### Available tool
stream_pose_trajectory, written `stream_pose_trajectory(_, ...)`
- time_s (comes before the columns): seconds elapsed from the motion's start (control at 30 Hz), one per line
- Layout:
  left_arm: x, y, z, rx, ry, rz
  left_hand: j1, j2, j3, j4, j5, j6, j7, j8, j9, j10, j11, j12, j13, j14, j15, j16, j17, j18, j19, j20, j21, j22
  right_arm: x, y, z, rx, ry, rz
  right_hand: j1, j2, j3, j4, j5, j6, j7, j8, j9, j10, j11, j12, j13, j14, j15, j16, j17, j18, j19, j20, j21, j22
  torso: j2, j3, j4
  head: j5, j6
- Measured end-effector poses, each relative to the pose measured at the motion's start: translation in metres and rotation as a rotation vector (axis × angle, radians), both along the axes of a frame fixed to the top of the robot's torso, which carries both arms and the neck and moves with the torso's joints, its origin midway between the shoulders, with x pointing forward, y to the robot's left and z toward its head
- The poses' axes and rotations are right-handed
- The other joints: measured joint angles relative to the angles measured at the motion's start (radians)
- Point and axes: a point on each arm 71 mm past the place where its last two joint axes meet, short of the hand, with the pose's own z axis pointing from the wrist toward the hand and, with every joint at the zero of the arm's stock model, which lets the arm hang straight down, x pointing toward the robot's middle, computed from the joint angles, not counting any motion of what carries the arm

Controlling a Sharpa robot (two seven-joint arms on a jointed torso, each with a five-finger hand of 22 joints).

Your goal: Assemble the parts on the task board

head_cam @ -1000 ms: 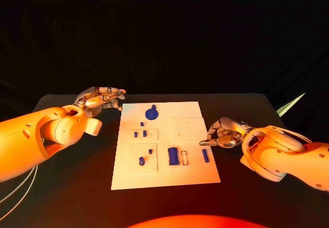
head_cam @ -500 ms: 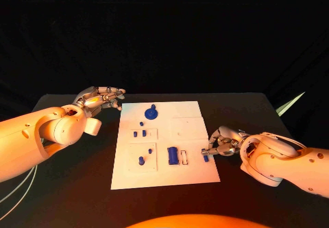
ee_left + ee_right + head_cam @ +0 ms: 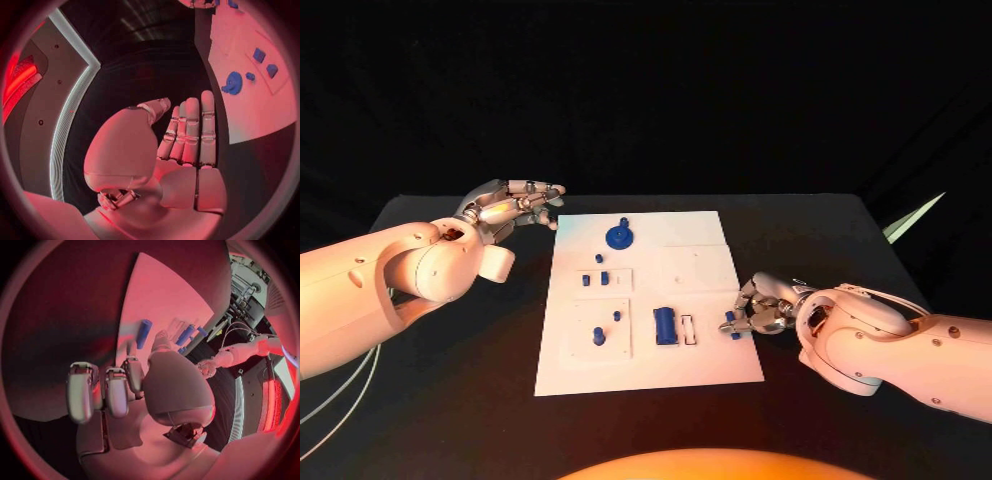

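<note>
Right robot hand (image 3: 762, 310): low at the right edge of the board (image 3: 697, 370). The fingers are half curled, the thumb stands off from them, and nothing is in the grasp. The right wrist view shows the bar (image 3: 144, 333) lying free on the board just beyond the fingertips (image 3: 132, 364). I cannot tell whether any fingertip touches it.

Key relation: the bar (image 3: 731, 325) lies flat near the board's right edge, just under the thumb and fingertips of my right robot hand. Its long axis runs near-to-far, roughly parallel to that edge, so my judgement is that the fingers should close across its width, not along its length.

Left robot hand (image 3: 516, 205): raised over the table (image 3: 444, 400) off the board's far left corner. Its fingers are loosely extended and hold nothing. It is well apart from the bar, so the right is clearly the nearer hand.

Count, head view:
- board: one
- robot hands: two
- blue pieces: eight that I can make out
  - round piece (image 3: 619, 238): one
  - block (image 3: 665, 326): one
  - bar: one
  - small pieces on the left half: five
</note>
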Motion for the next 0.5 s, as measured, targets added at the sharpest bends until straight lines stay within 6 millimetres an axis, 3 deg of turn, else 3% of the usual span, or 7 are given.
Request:
stream_pose_trajectory(0.07,0.0,0.0,0.0,0.0,0.0,0.0,0.0,0.0,0.0,0.0,0.0,0.0,0.0,0.0,0.0,0.0,0.0,0.0,0.0,0.0,0.0,0.0,0.0,0.0,0.0,0.0,0.0,0.0,0.0004,0.0017,-0.0009,-0.001,0.0,0.004,0.003,0.003,0.0,0.0,0.0,0.012,-0.001,0.002,0.012,0.0,0.0,0.001,0.008,0.0,0.0,0.0,0.0,0.0,0.0,0.0,0.0,0.0,0.0,0.0003,-0.0001,0.0,-0.001)
stream_pose_trajectory(0.13,0.0,0.0002,0.0,0.0,0.0,0.0,0.0,0.0,0.0,0.0,0.0,0.0,0.0,0.0,0.0,0.0,0.0,0.0,0.0,0.0,0.0,0.0,0.0,0.0,0.0,0.0,0.0,0.0,0.0007,0.0038,-0.0018,-0.003,0.003,0.009,0.037,-0.01,0.047,-0.001,0.0,0.025,-0.002,0.003,0.03,-0.004,-0.003,0.001,0.028,0.0,0.0,0.0,0.0,0.0,0.0,0.0,0.0,0.0,0.0,0.0002,-0.0001,0.001,-0.002)
stream_pose_trajectory(0.23,0.0,0.0003,0.0,0.0,0.0,0.0,0.0,0.0,0.0,0.0,0.0,0.0,0.0,0.0,0.0,0.0,0.0,0.0,0.0,0.0,0.0,0.0,0.0,0.0,0.0,0.0,0.0,0.0,0.0011,0.0054,-0.0027,-0.011,0.006,0.016,0.072,-0.019,0.065,0.001,0.0,0.034,-0.006,0.003,0.049,-0.003,-0.003,0.001,0.044,0.0,0.0,0.0,0.0,0.0,0.0,0.0,0.001,0.0,0.0,0.0001,0.0,0.002,-0.003)
stream_pose_trajectory(0.3,-0.0001,0.0003,0.0,0.0,0.0,0.0,0.0,0.0,0.0,0.0,0.0,0.0,0.0,0.0,0.0,0.0,0.0,0.0,0.0,0.0,0.0,0.0,0.0,0.0,0.0,0.0,0.0,0.0,0.0017,0.0054,-0.0029,-0.019,0.006,0.018,0.108,-0.031,0.117,-0.002,0.0,0.044,-0.015,0.006,0.049,-0.003,-0.003,0.001,0.051,0.0,0.0,0.0,0.0,0.0,0.0,0.0,0.003,0.0,0.0,0.0,0.0001,0.002,-0.003)
stream_pose_trajectory(0.5,-0.0002,0.0005,0.0001,0.0,0.001,0.0,0.0,0.0,0.0,0.0,0.0,0.0,0.0,0.0,0.0,0.0,0.0,0.0,0.0,0.0,0.0,0.0,0.0,0.0,0.0,0.0,0.0,0.0,0.0026,0.008,-0.0022,-0.044,0.002,0.034,0.169,-0.066,0.16,0.013,-0.005,0.054,-0.012,0.006,0.049,-0.004,-0.003,0.001,0.063,0.0,0.0,0.0,0.0,0.0,0.0,-0.001,0.012,0.0,0.0,-0.0005,0.0,0.003,-0.007)
